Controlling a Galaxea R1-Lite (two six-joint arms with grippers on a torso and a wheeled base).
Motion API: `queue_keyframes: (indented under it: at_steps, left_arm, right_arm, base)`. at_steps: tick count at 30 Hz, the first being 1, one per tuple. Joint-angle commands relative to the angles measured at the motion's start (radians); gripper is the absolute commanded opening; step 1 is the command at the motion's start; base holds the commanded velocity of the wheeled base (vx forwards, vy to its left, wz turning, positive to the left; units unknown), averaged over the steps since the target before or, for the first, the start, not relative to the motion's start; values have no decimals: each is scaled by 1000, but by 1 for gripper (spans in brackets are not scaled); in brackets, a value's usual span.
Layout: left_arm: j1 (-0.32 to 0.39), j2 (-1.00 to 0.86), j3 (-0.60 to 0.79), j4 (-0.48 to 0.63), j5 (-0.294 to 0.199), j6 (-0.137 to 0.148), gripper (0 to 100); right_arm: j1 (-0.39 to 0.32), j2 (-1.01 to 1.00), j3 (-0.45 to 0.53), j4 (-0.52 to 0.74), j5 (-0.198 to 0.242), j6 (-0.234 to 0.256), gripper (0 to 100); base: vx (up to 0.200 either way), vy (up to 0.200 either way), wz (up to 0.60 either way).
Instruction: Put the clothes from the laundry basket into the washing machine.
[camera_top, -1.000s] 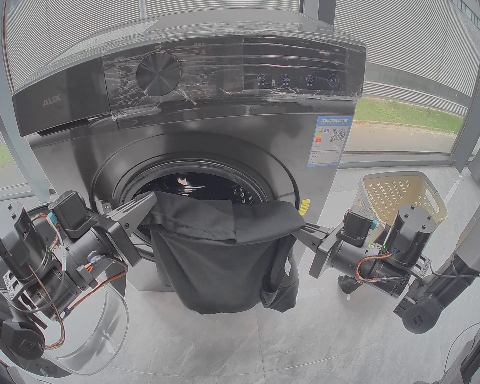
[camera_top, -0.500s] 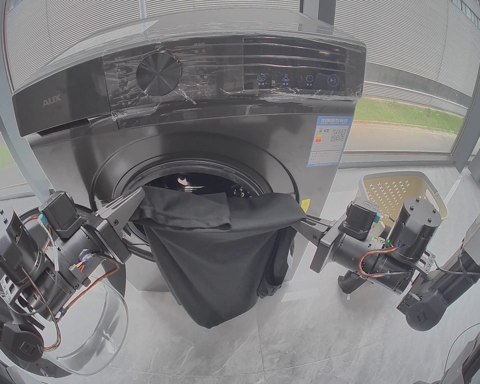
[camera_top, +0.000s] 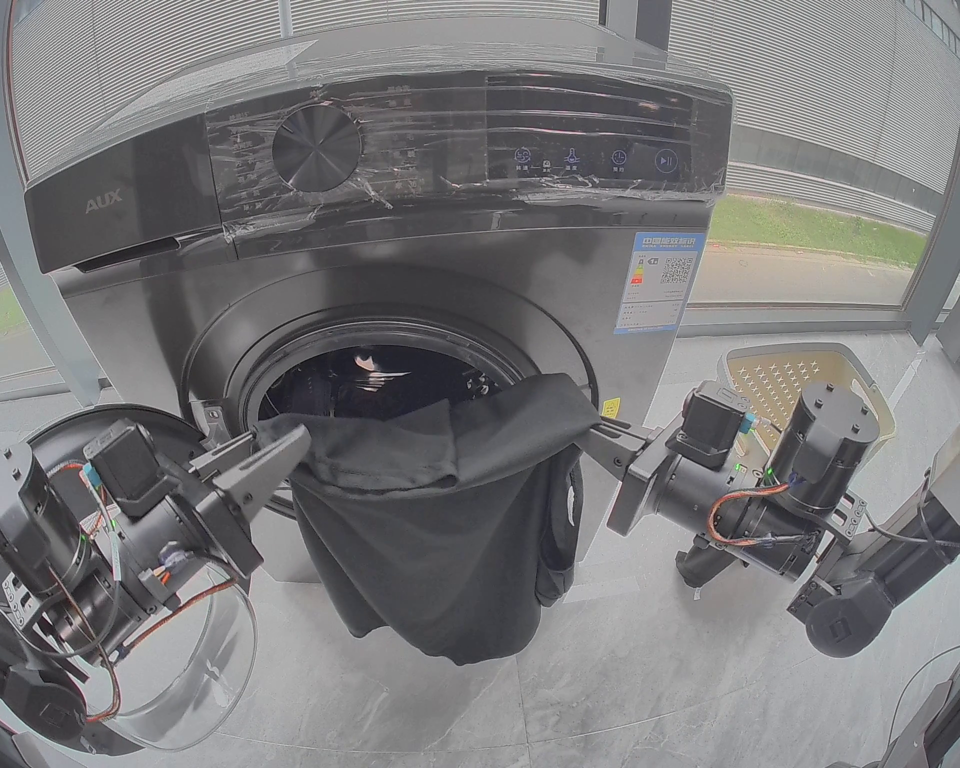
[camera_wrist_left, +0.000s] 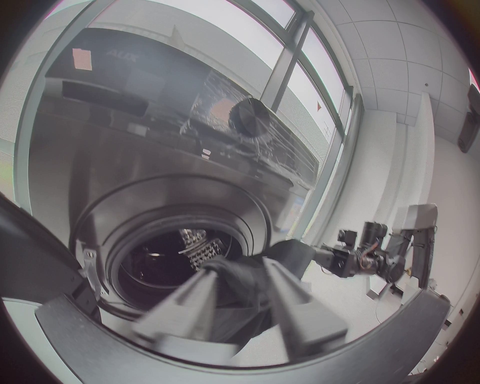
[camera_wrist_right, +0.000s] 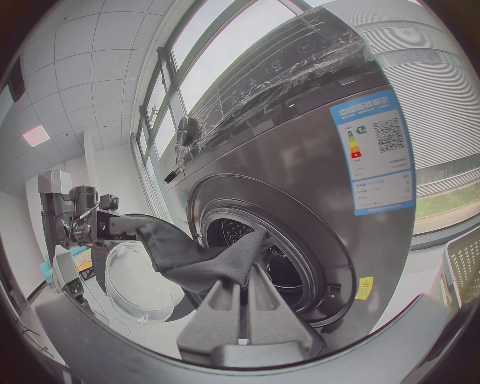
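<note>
Now the left pincer (camera_top: 282, 438) has sprung open around the black cloth garment's (camera_top: 440, 540) corner; the right pincer (camera_top: 587, 440) alone grips it, mostly outside the grey metal washing machine (camera_top: 400, 270).

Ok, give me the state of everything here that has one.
Door, open.
Garment, hanging outside the drum, between both pincers.
Left pincer, open, cloth between its jaws.
Right pincer, shut on garment.
Basket, looks empty; partly hidden.

The grey tiled floor (camera_top: 600, 690) across the lower frame carries the washing machine (camera_top: 400, 260) at centre and the laundry basket (camera_top: 790, 385) at right.
</note>
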Motion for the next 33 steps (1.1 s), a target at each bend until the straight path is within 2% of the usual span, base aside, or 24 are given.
queue_keyframes:
  at_steps: [1,13,16,21,24,25,26,30,33]
  left_arm:
    - [1,1,50,5,-24,0,100]
    - [-8,96,93,10,-33,7,100]
    - [-10,134,100,2,-53,11,100]
    - [-51,165,159,1,-158,14,100]
    - [-54,183,163,1,-173,21,100]
    - [-53,218,156,-1,-173,55,100]
    - [-53,237,151,-3,-173,72,100]
    - [-57,301,133,-3,-164,107,100]
    - [-73,338,114,-6,-147,113,100]
  right_arm:
    - [26,6,-48,26,-10,1,0]
    - [59,72,-113,29,-13,4,0]
    - [72,75,-124,29,-13,4,0]
    - [79,81,-152,29,-13,6,0]
    - [82,79,-152,29,-13,8,0]
    - [93,79,-155,29,-13,11,0]
    - [96,79,-159,29,-13,11,0]
    - [110,81,-175,29,-12,12,0]
    - [119,81,-176,31,-10,14,0]
  base:
    - [0,0,0]
    - [0,0,0]
    - [0,0,0]
    - [0,0,0]
    - [0,0,0]
    - [0,0,0]
    - [0,0,0]
    - [0,0,0]
    - [0,0,0]
